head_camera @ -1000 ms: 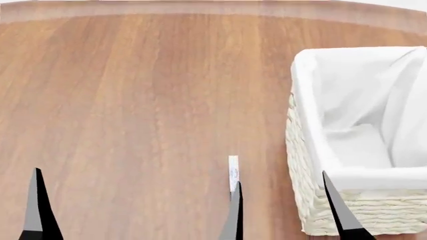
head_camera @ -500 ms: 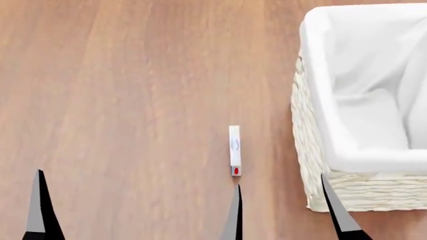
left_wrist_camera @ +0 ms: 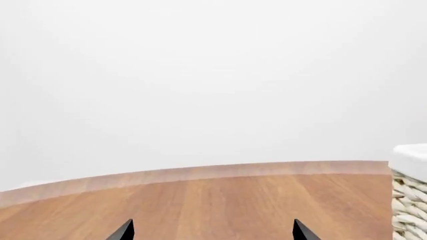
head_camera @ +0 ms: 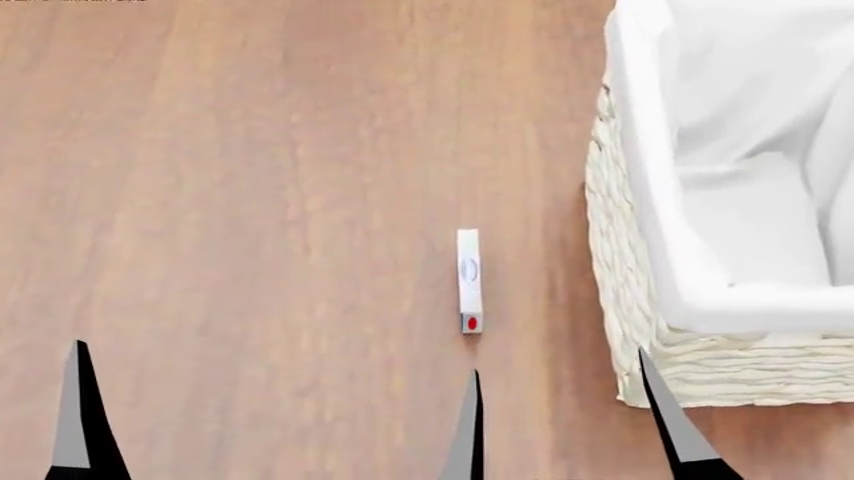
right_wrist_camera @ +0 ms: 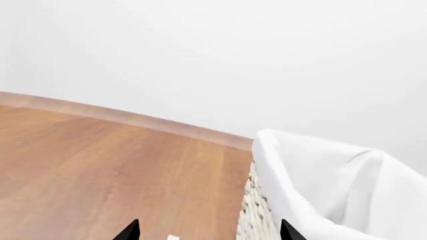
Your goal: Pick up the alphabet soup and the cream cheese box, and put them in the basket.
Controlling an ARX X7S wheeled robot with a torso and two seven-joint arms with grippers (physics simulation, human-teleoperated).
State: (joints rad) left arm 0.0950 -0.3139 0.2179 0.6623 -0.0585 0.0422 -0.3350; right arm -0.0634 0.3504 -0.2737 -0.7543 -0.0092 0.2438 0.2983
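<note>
Your right gripper [head_camera: 561, 420] hangs with its jaws spread wide and nothing between them, low over the near edge of the worktop [head_camera: 267, 200]. The cream cheese box [head_camera: 469, 280] lies just beyond its fingertips, standing on a thin side with its long axis running away from you and the red-oval end facing the near edge. It sits near the basket [head_camera: 641, 340] but apart from it, on the basket's left; the basket fills the right side of the worktop. The left gripper [left_wrist_camera: 212, 232] is also parted and empty, further to the left along the near edge, so leave it parked.

The step in hand looks like shifting your body back from the box, arms held still. Since the box is narrow and thin, when you do reach for it, centre the right jaws over its middle so that one finger passes down each long face, and keep the right-hand finger clear of the wicker wall. Come down straight, because a glancing touch would likely tip the box flat. Close gently on the long faces.

The alphabet soup is not visible in any view.
</note>
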